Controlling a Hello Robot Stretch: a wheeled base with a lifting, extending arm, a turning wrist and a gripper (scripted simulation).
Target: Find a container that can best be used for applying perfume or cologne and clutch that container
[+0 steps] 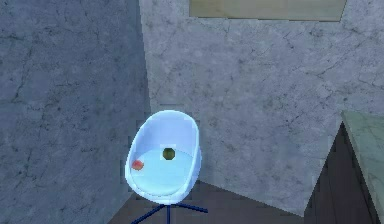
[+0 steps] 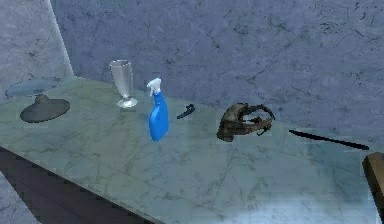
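A blue spray bottle (image 2: 157,112) with a pale trigger head stands upright on a green marbled counter (image 2: 200,170) in the arm side view. Behind it, to its left, stands a clear stemmed glass (image 2: 122,82). A small dark item (image 2: 186,112) lies just right of the bottle. Farther right sits a brownish dark lump (image 2: 245,122) that I cannot name.
A grey dish on a stand (image 2: 40,100) sits at the counter's left end, and a long thin dark rod (image 2: 330,140) lies at its right. In the forward view a white tub chair (image 1: 165,160) holding a red blob (image 1: 138,164) and a green blob (image 1: 169,154) stands in a corner; the counter's end (image 1: 365,150) juts in at the right.
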